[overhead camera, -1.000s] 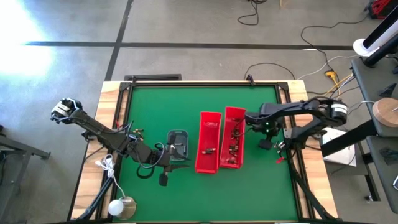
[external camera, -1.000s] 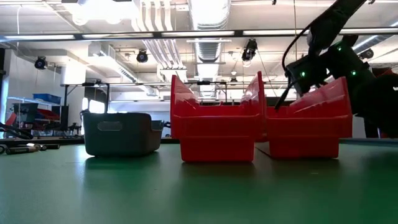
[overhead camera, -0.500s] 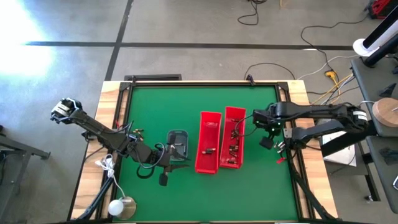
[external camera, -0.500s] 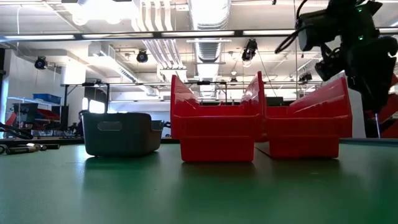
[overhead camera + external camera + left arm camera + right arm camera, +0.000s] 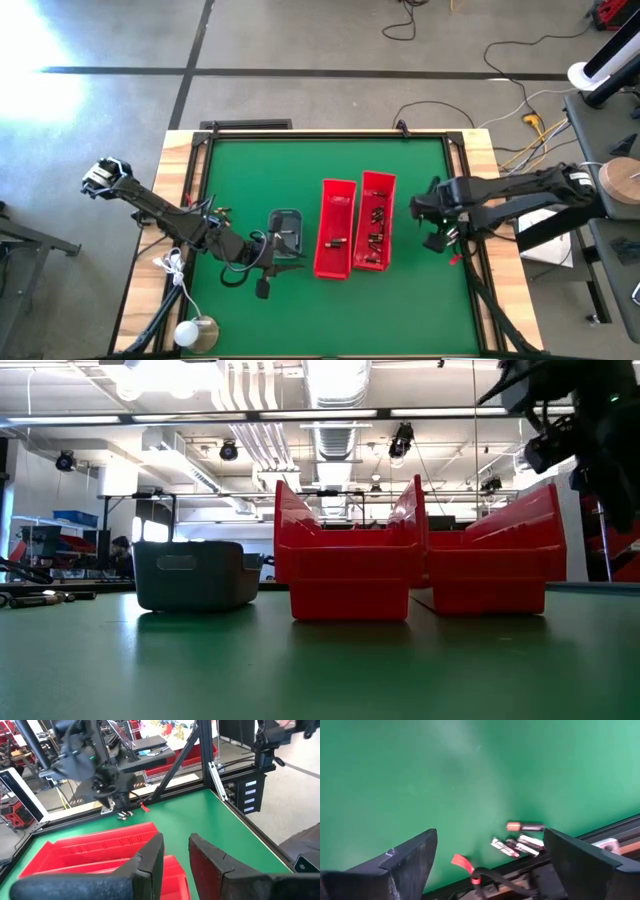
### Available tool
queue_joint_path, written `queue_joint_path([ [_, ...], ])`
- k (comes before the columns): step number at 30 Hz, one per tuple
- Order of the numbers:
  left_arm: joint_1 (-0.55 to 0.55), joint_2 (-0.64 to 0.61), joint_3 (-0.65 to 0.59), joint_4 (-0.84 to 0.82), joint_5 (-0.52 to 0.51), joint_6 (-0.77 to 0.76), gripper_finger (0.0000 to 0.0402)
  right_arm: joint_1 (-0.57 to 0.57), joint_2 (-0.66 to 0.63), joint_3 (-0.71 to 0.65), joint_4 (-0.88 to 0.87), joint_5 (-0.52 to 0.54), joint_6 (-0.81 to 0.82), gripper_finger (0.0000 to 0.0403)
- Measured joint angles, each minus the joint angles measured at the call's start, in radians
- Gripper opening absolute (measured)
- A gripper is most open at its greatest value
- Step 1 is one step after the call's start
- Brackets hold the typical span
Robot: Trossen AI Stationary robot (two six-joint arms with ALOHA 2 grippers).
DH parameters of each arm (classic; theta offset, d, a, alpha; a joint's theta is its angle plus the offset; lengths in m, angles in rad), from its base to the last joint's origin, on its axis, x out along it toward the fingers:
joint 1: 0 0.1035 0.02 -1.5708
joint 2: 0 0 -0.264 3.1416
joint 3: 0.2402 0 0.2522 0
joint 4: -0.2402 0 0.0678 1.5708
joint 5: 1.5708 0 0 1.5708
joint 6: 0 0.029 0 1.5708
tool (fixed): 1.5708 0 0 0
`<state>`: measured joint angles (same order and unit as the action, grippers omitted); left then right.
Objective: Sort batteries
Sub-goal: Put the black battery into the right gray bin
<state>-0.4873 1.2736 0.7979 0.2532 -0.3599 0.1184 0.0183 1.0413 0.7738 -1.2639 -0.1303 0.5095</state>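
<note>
Beyond the red bins (image 5: 355,226), right gripper (image 5: 428,222) hangs with jaws wide, empty.

Glossy red plastic bins (image 5: 336,228); matt green table surface (image 5: 300,170); pale wood table edge (image 5: 178,170)

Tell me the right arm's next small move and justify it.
Probably lower the right gripper toward the loose batteries lying on the green mat by the table's edge rail. Its fingers are wide open with nothing between them, and those batteries sit just ahead of it, outside the red bins. The left gripper waits beside the grey tray.
</note>
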Motion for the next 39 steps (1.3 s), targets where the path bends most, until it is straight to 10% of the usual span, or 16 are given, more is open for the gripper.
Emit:
queue_joint_path([
  [10, 0.000, 0.000, 0.000, -0.009, -0.001, 0.004, 0.0073, 0.286, 0.080, -0.003, 0.010, 0.071, 0.239, 0.0312],
  [39, 0.000, 0.000, 0.000, 0.000, -0.001, -0.026, 0.0073, 0.251, 0.403, -0.101, 0.013, 0.143, 0.141, 0.0016],
])
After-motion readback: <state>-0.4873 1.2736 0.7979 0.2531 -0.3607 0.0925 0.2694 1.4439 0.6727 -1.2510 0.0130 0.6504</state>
